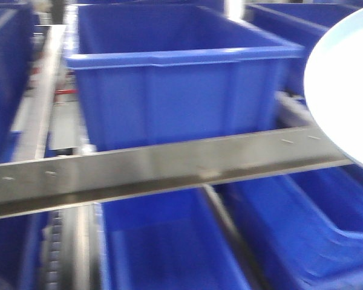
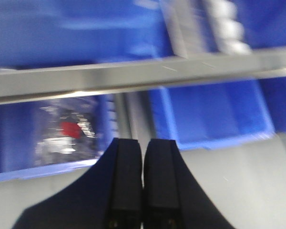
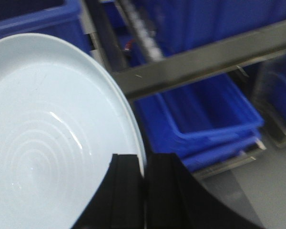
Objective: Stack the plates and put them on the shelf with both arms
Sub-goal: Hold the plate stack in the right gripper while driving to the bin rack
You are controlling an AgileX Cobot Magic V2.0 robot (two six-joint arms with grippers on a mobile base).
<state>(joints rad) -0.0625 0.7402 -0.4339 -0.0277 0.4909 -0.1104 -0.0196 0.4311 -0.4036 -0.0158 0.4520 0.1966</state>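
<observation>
At right edge of front view, pale plate point(image 1: 345, 78) held in air before shelf rail point(image 1: 169, 166); right gripper point(image 3: 144, 191) jaws pinching plate point(image 3: 52, 138) at rim, edge caught between black fingers point(image 3: 126, 191); left gripper point(image 2: 142, 186) jaws pressed together, nothing between them; blue bins point(image 1: 181, 78) on racks above and below rail; lower-left bin point(image 2: 52, 133) holds clear bag with red spot point(image 2: 70, 129); views blurred.

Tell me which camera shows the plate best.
The right wrist view: the plate fills its left half, rim pinched in the right gripper. The front view catches only an overexposed edge at the right, above the shelf rail. The left wrist view shows no plate, just the shut left gripper.
</observation>
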